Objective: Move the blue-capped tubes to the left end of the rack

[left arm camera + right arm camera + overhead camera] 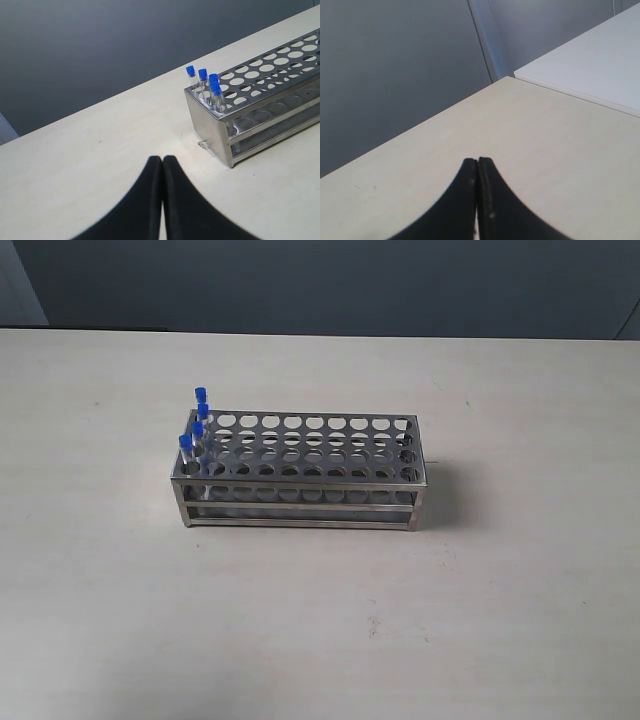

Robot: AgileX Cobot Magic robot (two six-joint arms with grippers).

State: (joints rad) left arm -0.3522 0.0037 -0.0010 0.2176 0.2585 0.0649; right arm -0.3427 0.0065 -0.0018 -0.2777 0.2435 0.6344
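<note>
The left gripper (162, 160) is seen pressed closed on nothing, well apart from the rack (210, 125). The right gripper (478, 162) is likewise closed and empty. All four tubes (202, 75) are stood at the rack's left end. If the rack were nudged by a careless approach, it could be shifted and the tubes tilted.

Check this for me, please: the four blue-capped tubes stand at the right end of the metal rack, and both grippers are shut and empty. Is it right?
Not quite. The exterior view shows the blue-capped tubes at the left end of the rack, not the right. The rest holds.
</note>
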